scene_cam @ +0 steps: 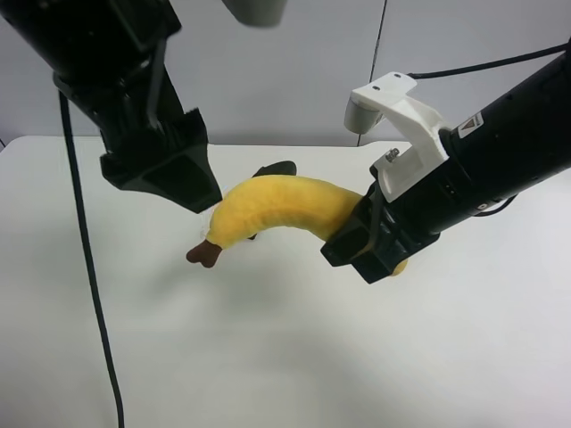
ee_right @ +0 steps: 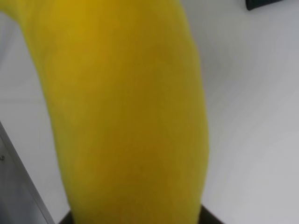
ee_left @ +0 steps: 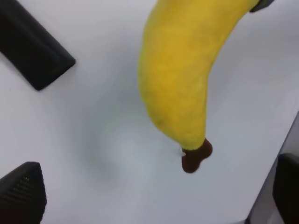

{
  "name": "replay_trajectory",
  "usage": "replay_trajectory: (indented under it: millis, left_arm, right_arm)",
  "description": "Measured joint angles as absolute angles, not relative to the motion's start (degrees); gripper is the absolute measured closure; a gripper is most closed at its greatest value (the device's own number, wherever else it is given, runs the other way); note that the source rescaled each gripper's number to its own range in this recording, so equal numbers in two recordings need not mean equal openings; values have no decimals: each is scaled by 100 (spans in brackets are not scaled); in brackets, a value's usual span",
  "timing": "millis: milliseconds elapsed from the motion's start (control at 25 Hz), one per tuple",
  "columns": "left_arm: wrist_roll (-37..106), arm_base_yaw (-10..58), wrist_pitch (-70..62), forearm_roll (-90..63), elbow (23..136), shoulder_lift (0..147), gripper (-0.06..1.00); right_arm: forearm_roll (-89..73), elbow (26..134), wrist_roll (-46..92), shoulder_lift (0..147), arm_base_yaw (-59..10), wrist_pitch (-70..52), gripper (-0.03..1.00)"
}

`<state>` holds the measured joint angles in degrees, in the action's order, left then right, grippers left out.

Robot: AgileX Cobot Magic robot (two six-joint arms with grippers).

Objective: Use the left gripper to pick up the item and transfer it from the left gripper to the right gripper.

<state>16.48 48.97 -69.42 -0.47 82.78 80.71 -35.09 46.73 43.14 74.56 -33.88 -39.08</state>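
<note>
The yellow plush banana (scene_cam: 277, 203) hangs above the white table (scene_cam: 268, 357), with its brown stem tip (scene_cam: 203, 254) pointing down toward the exterior high view's left. My right gripper (scene_cam: 370, 241), the one with the white bracket (scene_cam: 401, 116), is shut on the banana's far end. The banana fills the right wrist view (ee_right: 126, 116). My all-black left gripper (scene_cam: 192, 183) is open just above the stem end and is not gripping it. In the left wrist view its fingers (ee_left: 37, 51) stand on either side of the banana (ee_left: 182, 79), apart from it.
A dark object (scene_cam: 275, 168) lies on the table behind the banana; it also shows at the edge of the right wrist view (ee_right: 264, 3). A loose black cable (scene_cam: 89, 267) hangs from the left arm. A table edge runs along the back.
</note>
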Motion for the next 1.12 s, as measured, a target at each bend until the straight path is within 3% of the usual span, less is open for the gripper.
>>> replay_trajectory:
  millis: [240,440,880,1120]
  left_arm:
    - [1324,4897,-6954,345,7861,7254,-5]
    - [937,4897,-6953,483,6701,6312,-5]
    - [185,4897,-6735,488,4380,3218,-5]
    - [124,4897,-6558,488,3641,1636,-5]
  right_arm:
    - [-3509,4673,4314,7456,-3388,-3908,97]
    - [-3509,4673,4314,7456,-3388,-3908,97]
    - [-3509,4673,4314,7456,-3388,-3908,97]
    - [-3509,4673,4314,7456,-3388,-3908,97]
